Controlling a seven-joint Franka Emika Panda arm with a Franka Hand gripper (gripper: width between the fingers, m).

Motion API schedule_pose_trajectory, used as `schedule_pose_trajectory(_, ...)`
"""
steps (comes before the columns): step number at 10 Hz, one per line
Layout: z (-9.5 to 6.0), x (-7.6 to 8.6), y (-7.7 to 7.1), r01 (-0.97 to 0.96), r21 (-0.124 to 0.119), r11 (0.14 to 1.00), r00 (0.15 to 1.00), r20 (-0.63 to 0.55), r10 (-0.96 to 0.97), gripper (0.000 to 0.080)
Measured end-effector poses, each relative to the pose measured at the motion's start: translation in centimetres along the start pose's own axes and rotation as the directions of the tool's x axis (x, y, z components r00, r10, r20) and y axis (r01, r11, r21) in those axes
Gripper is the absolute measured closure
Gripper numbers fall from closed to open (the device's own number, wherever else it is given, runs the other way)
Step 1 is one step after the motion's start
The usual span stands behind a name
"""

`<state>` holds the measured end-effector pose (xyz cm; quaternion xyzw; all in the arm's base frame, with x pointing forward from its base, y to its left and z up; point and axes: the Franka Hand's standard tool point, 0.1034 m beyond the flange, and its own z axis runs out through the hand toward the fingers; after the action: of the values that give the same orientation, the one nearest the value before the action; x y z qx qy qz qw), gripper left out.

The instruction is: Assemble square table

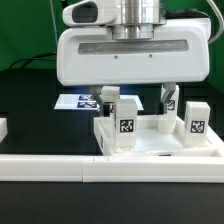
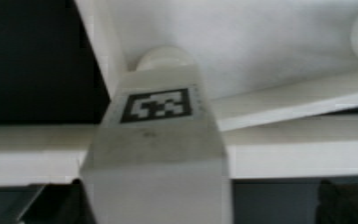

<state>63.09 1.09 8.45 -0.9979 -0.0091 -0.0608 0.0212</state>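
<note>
Four tagged leg blocks show in the exterior view: one [image 1: 127,120] stands upright at the front of the square slab [image 1: 165,150], a second [image 1: 195,118] stands at the slab's corner toward the exterior view's right, and two more sit farther back, just under the pincer's wide white housing. The slab lies flat on the dark bench [image 1: 30,100], its raised rim facing up, pressed close against the long white border wall [image 1: 60,168] in the foreground. The marker board [image 1: 72,101] lies behind it on the bench.

The pincer [image 1: 140,97] hangs directly above the rear part of the slab; one dark finger [image 1: 169,97] reaches down behind the front leg block. The fingers are open and grip nothing.

In the wrist view, a pale leg block [image 2: 149,160] bearing a small tag fills the middle, with the slab's white rim [image 2: 300,105] running slantwise behind it, blurred.
</note>
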Motion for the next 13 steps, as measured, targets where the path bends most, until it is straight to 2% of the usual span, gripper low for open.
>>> schedule_pose_trajectory(1, 0.2, -0.1, 0.9, 0.097, 0.0, 0.995, 0.995, 0.002, -0.097, 0.015)
schedule_pose_trajectory(2, 0.2, -0.1, 1.0, 0.024, 0.0, 1.0, 1.0, 0.003, -0.024, 0.015)
schedule_pose_trajectory(3, 0.2, -0.1, 0.9, 0.035, -0.001, 0.999, 0.999, 0.003, -0.035, 0.0267)
schedule_pose_trajectory(4, 0.2, -0.1, 0.9, 0.006, -0.001, 1.0, 1.0, 0.003, -0.006, 0.0418)
schedule_pose_trajectory(5, 0.2, -0.1, 1.0, -0.073, 0.0, 0.997, 0.997, 0.003, 0.073, 0.051)
schedule_pose_trajectory(8, 0.2, -0.1, 1.3, -0.289, -0.003, 0.957, 0.957, 0.002, 0.289, 0.051)
schedule_pose_trajectory(10, 0.3, -0.3, 1.7, -0.591, -0.012, 0.807, 0.807, 0.003, 0.591, 0.051)
schedule_pose_trajectory(11, 0.3, -0.5, 1.9, -0.748, -0.024, 0.664, 0.664, 0.0, 0.748, 0.051)
schedule_pose_trajectory(13, 0.3, -0.8, 2.0, -0.893, -0.03, 0.449, 0.449, 0.004, 0.894, 0.0508)
